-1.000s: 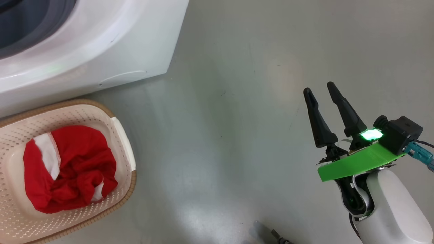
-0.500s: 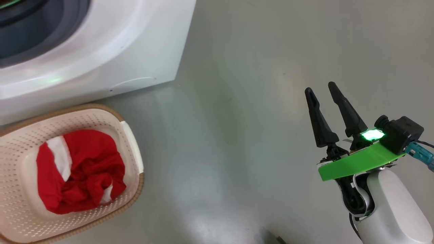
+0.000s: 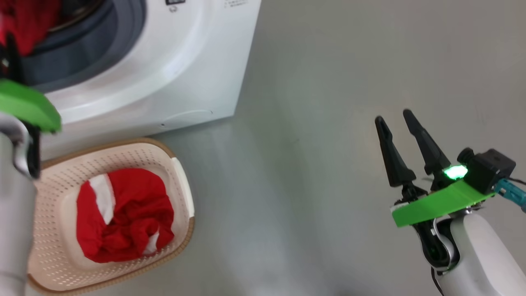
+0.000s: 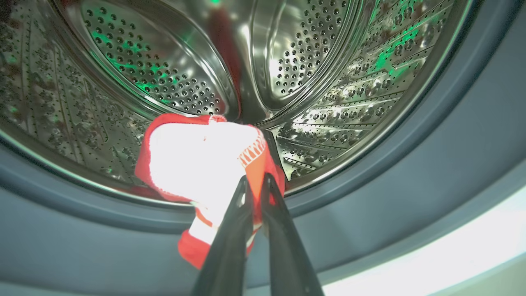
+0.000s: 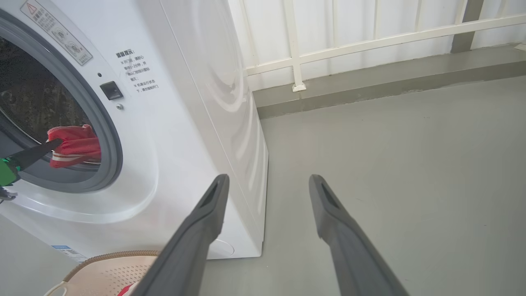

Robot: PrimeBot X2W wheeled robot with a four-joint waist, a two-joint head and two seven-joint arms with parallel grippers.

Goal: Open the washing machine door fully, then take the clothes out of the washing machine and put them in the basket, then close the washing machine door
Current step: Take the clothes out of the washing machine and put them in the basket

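Note:
My left gripper (image 4: 255, 181) is shut on a red and white garment (image 4: 197, 164) at the mouth of the steel drum (image 4: 312, 61), just above the blue-grey gasket (image 4: 102, 246). From the head view this garment (image 3: 28, 20) shows in the opening of the white washing machine (image 3: 164, 82), above my left forearm (image 3: 14, 213). More red clothes (image 3: 127, 218) lie in the cream basket (image 3: 190, 230) on the floor in front of the machine. My right gripper (image 3: 393, 115) hangs open and empty over bare floor to the right. The washing machine door is out of view.
The right wrist view looks past my open right gripper (image 5: 268, 177) at the machine's side panel (image 5: 222, 102) and the grey floor (image 5: 411, 164). A white railing (image 5: 370, 41) on a low kerb runs along the back. The basket rim (image 5: 111, 257) sits close to the machine's front.
The head camera has swung, shifting machine and basket rightward in the picture. My left forearm has come into view at the left edge, with a red garment at the drum mouth. The right gripper stays open.

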